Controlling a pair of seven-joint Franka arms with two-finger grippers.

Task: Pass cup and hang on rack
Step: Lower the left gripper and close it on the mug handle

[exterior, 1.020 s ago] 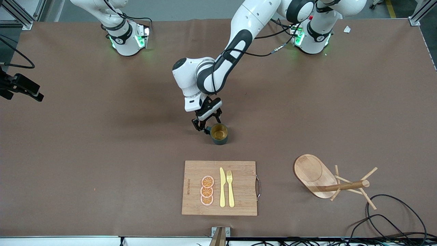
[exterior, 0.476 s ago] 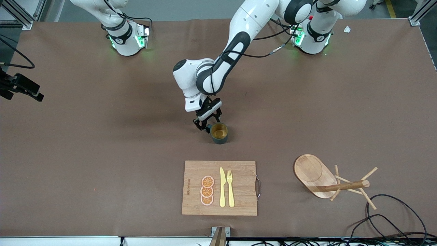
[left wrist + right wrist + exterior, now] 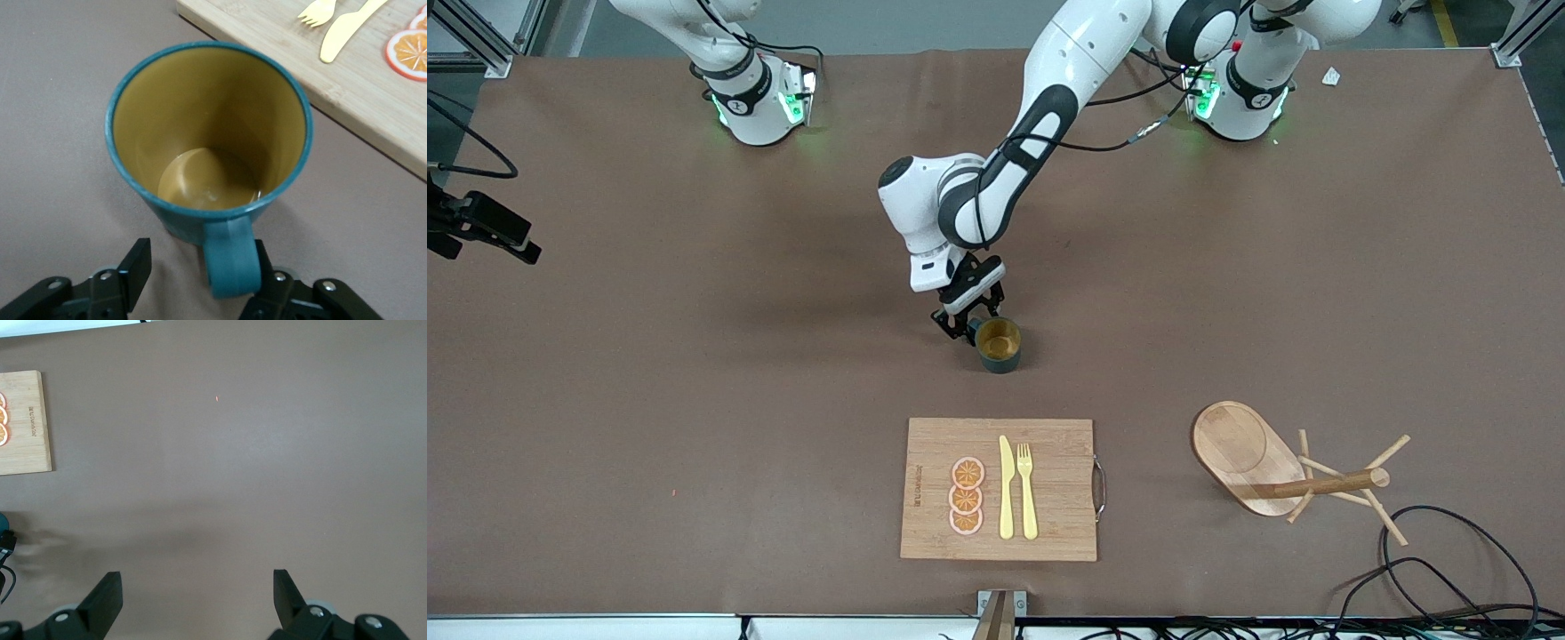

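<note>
At mid-table, farther from the front camera than the cutting board (image 3: 998, 489), the teal mug (image 3: 998, 345) stands upright on the brown mat as I bring the left gripper (image 3: 198, 283) down around its handle (image 3: 230, 257). One finger (image 3: 135, 267) stands clear of the handle with a gap showing, the other sits tight against it; the jaws are part-open and nothing is clamped yet. I judge the mug light, rigid and smooth-glazed, so it may slip; the handle is where I would take it. My right gripper (image 3: 193, 593) waits, fingers spread wide over bare mat, holding nothing. The wooden mug tree (image 3: 1285, 467) stands well apart, toward the left arm's end of the table.
</note>
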